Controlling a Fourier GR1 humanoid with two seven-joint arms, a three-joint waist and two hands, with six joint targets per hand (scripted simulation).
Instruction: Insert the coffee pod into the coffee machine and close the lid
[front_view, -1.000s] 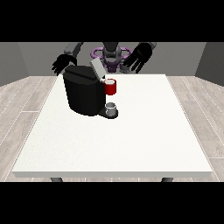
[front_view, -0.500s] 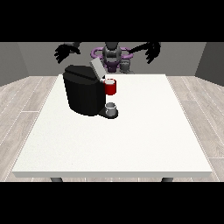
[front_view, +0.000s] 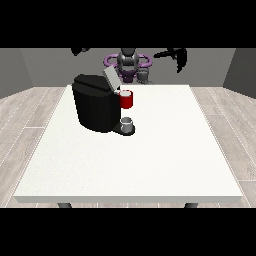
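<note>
The black coffee machine (front_view: 97, 102) stands on the left half of the white table (front_view: 150, 160). Its grey lid (front_view: 111, 77) is tilted up and open, and a red holder (front_view: 126, 99) juts from its front. A small grey cup-like piece (front_view: 128, 123) sits on the machine's base under the red holder. Another small grey cylinder (front_view: 144, 75) stands at the table's far edge, in front of the robot. The hand at the view's right (front_view: 179, 57) is raised high above the far edge with its fingers hanging relaxed and holds nothing. The hand at the view's left (front_view: 80, 50) is also raised, mostly cut off at the top.
The robot's torso (front_view: 128, 62) is behind the table's far edge. Grey plank floor surrounds the table on both sides.
Both hands have risen and spread outward, away from the machine. The machine, its open lid and the grey pieces have not moved.
</note>
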